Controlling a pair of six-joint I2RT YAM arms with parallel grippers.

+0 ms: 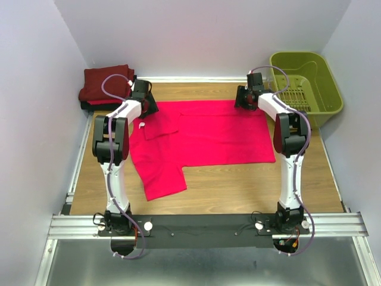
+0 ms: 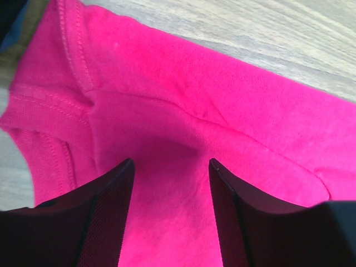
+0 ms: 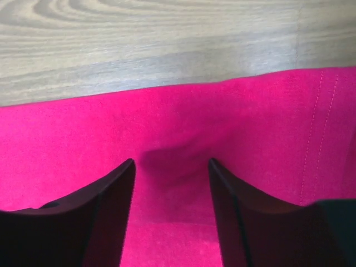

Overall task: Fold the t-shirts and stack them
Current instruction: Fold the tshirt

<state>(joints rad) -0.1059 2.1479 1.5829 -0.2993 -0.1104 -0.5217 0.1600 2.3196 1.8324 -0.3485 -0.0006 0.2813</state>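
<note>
Left tool (image 2: pixel 171 162) and right tool (image 3: pixel 171 161) both wide over the pink t-shirt (image 1: pixel 208 134); if I pinch shallow, its far edge slips.

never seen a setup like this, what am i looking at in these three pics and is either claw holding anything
These are two robot arms bolted at the near edge of a wooden table. The wide picture comes from a fixed camera above and behind them. The two close-ups come from a camera on each wrist, so the dark shapes at the bottom are that arm's own fingers.

A bright pink-red t-shirt lies spread out on the wood. At the far left corner sits a stack of folded shirts, dark maroon on top. At the far right is an olive-green basket.

The left gripper and right gripper are down at the shirt's far edge, jaws apart, with wrinkled cloth between them. Neither appears to be holding anything.
</note>
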